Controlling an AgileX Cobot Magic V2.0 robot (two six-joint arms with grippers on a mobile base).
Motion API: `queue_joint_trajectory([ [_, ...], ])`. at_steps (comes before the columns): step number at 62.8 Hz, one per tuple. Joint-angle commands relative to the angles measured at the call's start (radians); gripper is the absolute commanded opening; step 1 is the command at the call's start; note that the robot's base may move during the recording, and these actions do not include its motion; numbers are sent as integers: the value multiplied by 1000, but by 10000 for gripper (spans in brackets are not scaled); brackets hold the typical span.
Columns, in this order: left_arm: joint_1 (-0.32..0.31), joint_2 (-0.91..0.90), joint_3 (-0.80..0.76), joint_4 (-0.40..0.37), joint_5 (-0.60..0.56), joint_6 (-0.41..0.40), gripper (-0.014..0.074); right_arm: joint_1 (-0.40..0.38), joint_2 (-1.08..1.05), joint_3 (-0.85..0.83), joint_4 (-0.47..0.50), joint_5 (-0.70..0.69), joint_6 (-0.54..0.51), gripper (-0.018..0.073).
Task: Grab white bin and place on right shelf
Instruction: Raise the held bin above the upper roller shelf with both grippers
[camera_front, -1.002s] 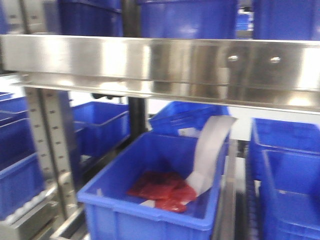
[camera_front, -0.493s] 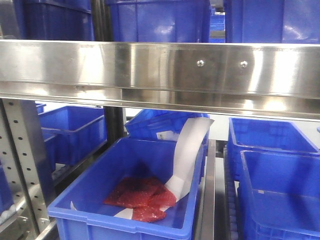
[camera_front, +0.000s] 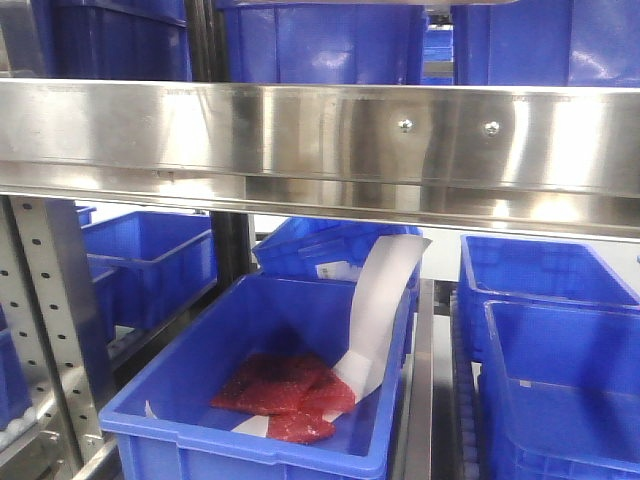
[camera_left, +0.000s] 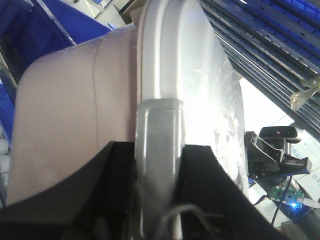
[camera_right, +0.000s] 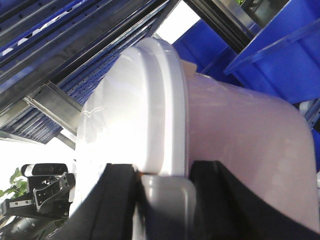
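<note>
Holding the white bin (camera_left: 70, 115), we have the left gripper (camera_left: 157, 145) clamped over the lid's rim at the bottom centre of its wrist frame. The right gripper (camera_right: 165, 192) is clamped likewise at the bottom centre of its own, and the pinkish tub fills the middle of each. Across the upper half of the front frame runs a steel shelf (camera_front: 320, 140) rail, and below it a blue crate (camera_front: 250, 430) holds a red bag (camera_front: 275, 385) and a white paper strip (camera_front: 380, 300).

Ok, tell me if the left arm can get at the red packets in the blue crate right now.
Probably not: the left tool is clamped on the white bin at its rim, so it isn't free.
</note>
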Motion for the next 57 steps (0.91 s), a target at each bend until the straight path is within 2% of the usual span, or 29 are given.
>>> queue_joint_trajectory([
  [1,-47,-50,-37,-64,206,25,-126,34,-44,-35,176,180,-9,57],
  [24,-47,-50,-37,-75,206,25,-126,34,-44,-35,176,180,-9,57],
  [37,-47,-50,-37,-132,203,25,-126,34,-44,-35,176,180,-9,57],
  [57,-47,-50,-37,-168,209,25,-126,34,-44,-35,176,174,-9,57],
])
